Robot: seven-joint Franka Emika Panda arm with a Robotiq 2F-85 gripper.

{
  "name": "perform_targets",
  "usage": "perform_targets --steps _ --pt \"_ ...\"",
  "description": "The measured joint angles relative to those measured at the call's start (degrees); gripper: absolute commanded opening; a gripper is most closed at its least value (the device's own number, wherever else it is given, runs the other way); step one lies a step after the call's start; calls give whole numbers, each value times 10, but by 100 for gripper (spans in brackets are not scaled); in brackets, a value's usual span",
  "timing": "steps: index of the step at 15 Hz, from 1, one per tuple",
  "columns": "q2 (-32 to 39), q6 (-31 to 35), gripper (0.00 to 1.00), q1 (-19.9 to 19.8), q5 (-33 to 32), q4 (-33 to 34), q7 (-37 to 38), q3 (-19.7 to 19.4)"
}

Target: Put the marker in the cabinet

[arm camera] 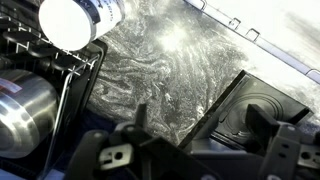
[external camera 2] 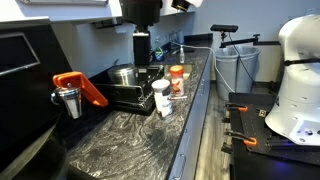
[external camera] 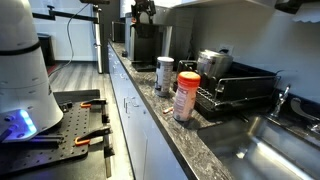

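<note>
A marker lies on the counter by the containers in both exterior views. My gripper hangs high over the far end of the counter, just in front of the black coffee machine. It also shows at the top of an exterior view. In the wrist view my fingers stand wide apart, and only counter and the coffee machine's base show between them. The pale underside of the overhead cabinet runs along the top of both exterior views; its inside is hidden.
On the dark granite counter stand a red-lidded container, a white-lidded container, and a black dish rack holding a metal pot. An orange object lies by a metal cup. A sink is at the near end.
</note>
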Motion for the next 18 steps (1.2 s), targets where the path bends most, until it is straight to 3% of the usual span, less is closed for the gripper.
perform_targets --steps 7,18 --pt "-1 23 100 17 25 -78 48 14" --pt "2 76 100 23 42 -135 268 61"
